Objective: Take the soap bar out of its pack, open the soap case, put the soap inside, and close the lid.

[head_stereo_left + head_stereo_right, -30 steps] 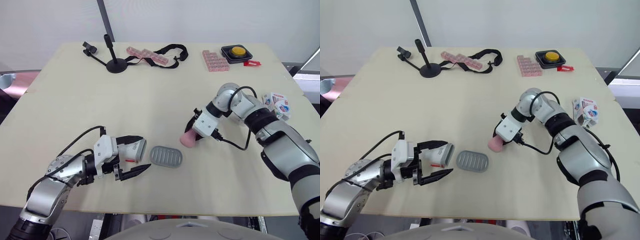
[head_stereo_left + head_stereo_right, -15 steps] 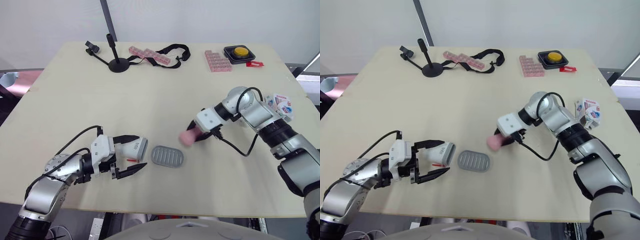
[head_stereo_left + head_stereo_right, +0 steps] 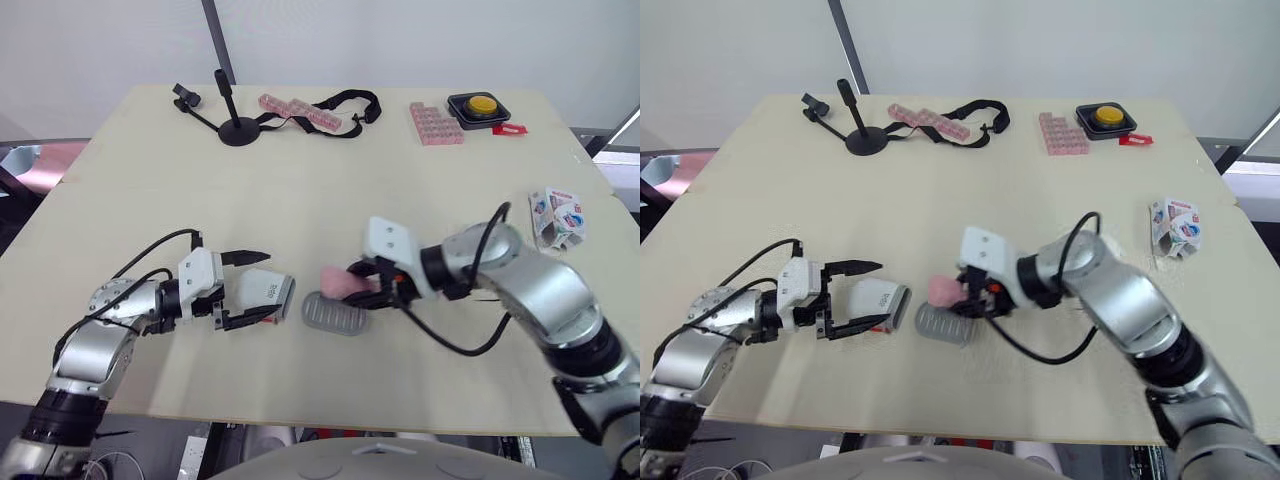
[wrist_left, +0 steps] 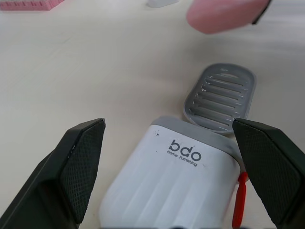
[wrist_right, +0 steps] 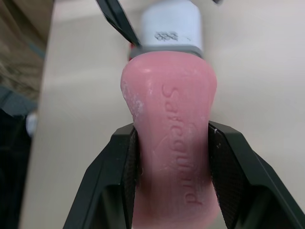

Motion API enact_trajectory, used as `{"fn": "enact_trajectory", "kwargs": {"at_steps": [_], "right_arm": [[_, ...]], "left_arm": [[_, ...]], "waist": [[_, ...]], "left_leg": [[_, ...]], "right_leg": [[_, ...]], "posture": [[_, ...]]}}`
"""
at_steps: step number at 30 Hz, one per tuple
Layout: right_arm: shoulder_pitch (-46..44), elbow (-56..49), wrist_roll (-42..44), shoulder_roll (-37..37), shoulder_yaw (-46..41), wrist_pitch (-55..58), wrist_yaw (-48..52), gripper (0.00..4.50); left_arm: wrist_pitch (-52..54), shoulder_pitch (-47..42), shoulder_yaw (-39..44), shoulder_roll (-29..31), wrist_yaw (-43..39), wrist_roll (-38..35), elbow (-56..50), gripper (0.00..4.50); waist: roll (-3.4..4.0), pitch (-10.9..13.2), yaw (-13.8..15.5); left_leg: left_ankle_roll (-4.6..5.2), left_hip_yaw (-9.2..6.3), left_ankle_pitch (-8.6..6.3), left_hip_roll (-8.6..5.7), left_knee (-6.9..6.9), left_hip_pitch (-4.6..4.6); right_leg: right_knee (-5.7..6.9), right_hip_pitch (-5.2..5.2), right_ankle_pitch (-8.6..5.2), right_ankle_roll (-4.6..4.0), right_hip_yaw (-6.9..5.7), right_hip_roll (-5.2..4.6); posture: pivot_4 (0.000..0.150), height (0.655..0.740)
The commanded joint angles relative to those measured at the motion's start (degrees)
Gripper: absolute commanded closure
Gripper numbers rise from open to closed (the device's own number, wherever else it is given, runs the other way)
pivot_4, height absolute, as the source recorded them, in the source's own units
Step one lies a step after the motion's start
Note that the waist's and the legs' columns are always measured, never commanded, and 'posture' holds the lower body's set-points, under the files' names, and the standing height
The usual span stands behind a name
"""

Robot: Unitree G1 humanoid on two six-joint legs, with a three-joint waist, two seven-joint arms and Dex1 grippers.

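- Near the table's (image 3: pixel 150 170) front edge, mid-way along: your R gripper (image 5: pixel 170 143) is clamped on the pink soap bar (image 3: pixel 336 282). It holds the bar at the left end of the grey ribbed tray (image 4: pixel 220 98). Can't tell if they touch.
- Risk: the bar sits off-centre over the tray. Let go here and it prob. lands on the rim, then tips or slides onto the table.
- Risk: nothing pins the tray, so a downward push could skid it into the white case shell (image 4: pixel 171 176) just beside it.
- Risk: L gripper (image 4: pixel 169 124) has its fingers apart, either side of the shell w/o pinching. Close off-centre and the shell may squirt out.
- Bar: unwrapped, smooth, rounded, waisted, w/ embossed lettering. Soap pack (image 3: pixel 556 214) lies by the right edge, well apart.
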Motion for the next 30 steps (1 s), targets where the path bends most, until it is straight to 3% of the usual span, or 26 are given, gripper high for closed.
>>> {"fn": "enact_trajectory", "kwargs": {"at_steps": [1, 12, 30], "right_arm": [[-1.2, -0.8, 1.4, 0.6, 0.5, 2.9, -4.0, 2.87], [-2.2, 4.8, 0.9, 1.6, 9.5, -1.8, -11.6, 2.87], [-4.7, 6.9, 1.3, -1.9, 14.1, -7.8, -10.5, 2.87]], "left_arm": [[-1.3, -1.4, -0.3, 0.8, -3.8, -0.8, 1.3, 0.0], [-2.0, -5.1, -0.2, 4.0, -14.1, -1.5, 4.0, 0.0], [-1.8, -6.2, -0.6, 2.7, -11.3, -0.4, 4.7, 0.0]], "waist": [[0.0, 0.0, 0.0], [0.0, 0.0, 0.0], [0.0, 0.0, 0.0]], "left_leg": [[0.0, 0.0, 0.0, -0.01, 0.0, 0.0], [-0.04, 0.0, 0.02, -0.01, -0.14, 0.04], [-0.05, 0.0, 0.02, 0.0, -0.14, 0.02]], "right_leg": [[0.02, 0.01, 0.0, 0.0, 0.0, 0.0], [0.06, 0.06, 0.0, 0.0, -0.03, 0.03], [0.08, 0.08, 0.0, 0.0, -0.05, 0.03]], "posture": [[0.15, 0.74], [0.15, 0.74], [0.15, 0.74]]}}
